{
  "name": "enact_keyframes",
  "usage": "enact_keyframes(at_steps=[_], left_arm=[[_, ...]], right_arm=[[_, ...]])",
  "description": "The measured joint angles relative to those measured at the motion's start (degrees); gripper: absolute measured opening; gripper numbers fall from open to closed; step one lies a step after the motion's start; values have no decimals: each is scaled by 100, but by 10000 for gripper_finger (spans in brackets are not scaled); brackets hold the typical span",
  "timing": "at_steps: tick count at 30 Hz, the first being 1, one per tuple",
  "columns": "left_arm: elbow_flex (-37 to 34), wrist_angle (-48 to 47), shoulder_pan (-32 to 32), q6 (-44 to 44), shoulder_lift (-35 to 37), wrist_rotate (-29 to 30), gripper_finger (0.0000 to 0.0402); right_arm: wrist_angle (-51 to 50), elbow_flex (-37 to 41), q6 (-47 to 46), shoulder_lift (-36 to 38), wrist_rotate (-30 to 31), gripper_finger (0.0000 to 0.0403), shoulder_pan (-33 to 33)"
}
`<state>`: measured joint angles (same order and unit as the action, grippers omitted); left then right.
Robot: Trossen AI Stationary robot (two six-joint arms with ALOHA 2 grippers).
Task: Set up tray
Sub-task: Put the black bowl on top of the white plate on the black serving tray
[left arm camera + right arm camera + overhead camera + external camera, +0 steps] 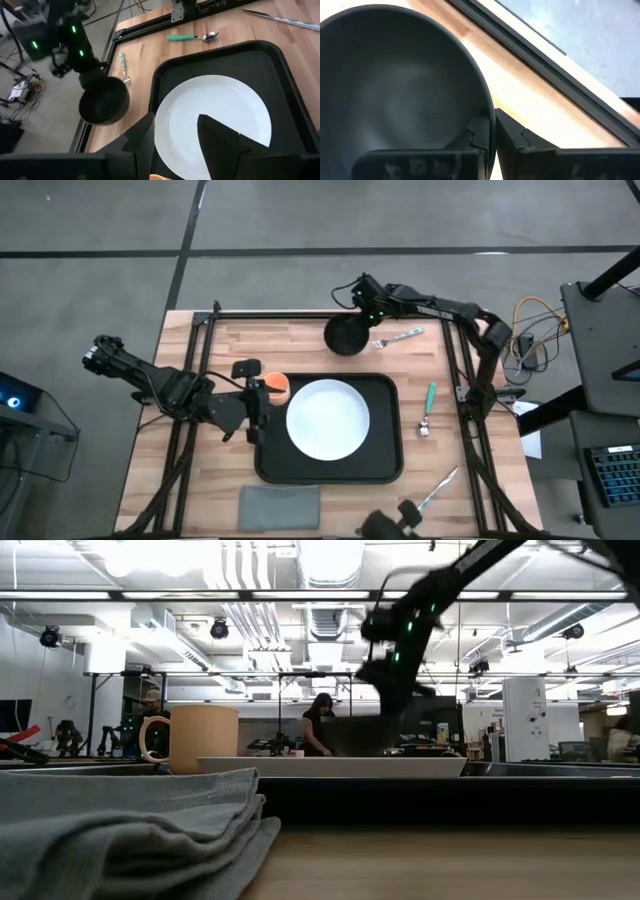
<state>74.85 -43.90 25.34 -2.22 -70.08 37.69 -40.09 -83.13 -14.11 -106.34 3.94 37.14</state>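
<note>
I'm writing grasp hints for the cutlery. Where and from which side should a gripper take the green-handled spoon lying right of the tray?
Probably the green handle of the spoon, near its middle, coming straight down from above. It lies flat on the wood with clear table on both sides, between the tray and the right frame rail, so jaws can straddle the narrow handle across its width. The metal bowl end is wider and likely slippery.

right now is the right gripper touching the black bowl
Touching. The right wrist view shows the right gripper with its fingers pinched on the black bowl's rim, one inside, one outside.
</note>
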Motion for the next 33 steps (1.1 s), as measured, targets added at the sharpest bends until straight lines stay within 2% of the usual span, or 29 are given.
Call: enact_keyframes(at_steps=[5, 9, 12, 15, 19, 27, 33], left_arm=[[-121, -9, 0, 0, 2, 0, 131], [-317, -20, -2, 10, 7, 330, 131], [-373, -7, -2, -188, 8, 662, 131], [-374, -2, -4, -435, 23, 931, 131], [-400, -8, -4, -464, 20, 931, 131], [-440, -22, 13, -676, 15, 876, 131], [-526, -26, 13, -767, 12, 729, 131]], right_arm=[[-685, 0, -196, 999, -203, 9, -436], [-1071, 191, -429, 1591, -267, 9, -1325], [-958, 289, -646, 1700, -628, 9, -1976], [-608, 374, -771, 1548, -935, 8, -2452], [-527, 430, -778, 1056, -1052, 8, -2785], [-111, 428, -772, 53, -1185, 8, -3029], [142, 409, -574, -178, -1109, 8, -3001]])
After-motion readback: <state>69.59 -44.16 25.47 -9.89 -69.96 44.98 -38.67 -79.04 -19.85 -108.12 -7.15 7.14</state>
